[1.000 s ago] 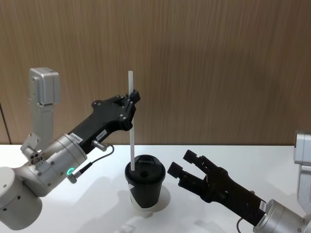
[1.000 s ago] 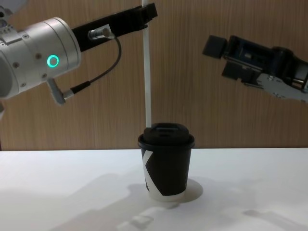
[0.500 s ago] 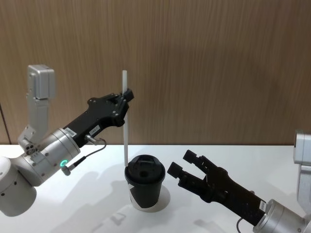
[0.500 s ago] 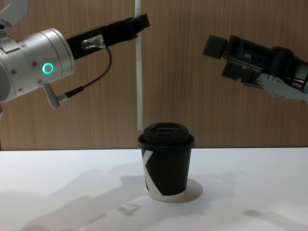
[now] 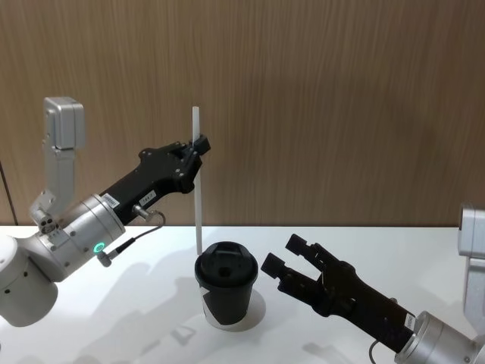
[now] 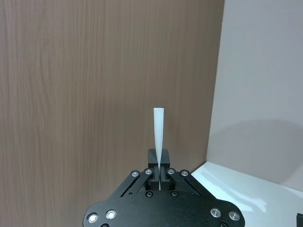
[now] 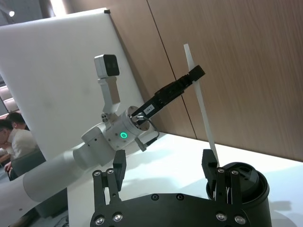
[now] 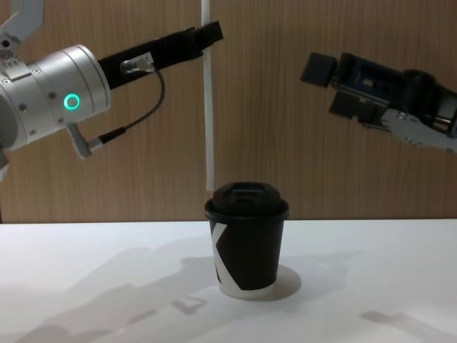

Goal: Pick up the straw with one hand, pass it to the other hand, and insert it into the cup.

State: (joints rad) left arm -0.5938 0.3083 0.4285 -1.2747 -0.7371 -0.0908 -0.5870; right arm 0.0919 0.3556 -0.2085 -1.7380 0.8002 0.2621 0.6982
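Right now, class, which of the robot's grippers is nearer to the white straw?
Left. The left gripper is shut on the straw, holding it upright above the cup. The right gripper hangs open, apart from it, beside the cup.

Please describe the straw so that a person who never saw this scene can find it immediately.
Start at the black cup on the white table. Above its left side, the left gripper pinches the straw: a thin white upright tube, the one pale vertical line against the wooden wall.
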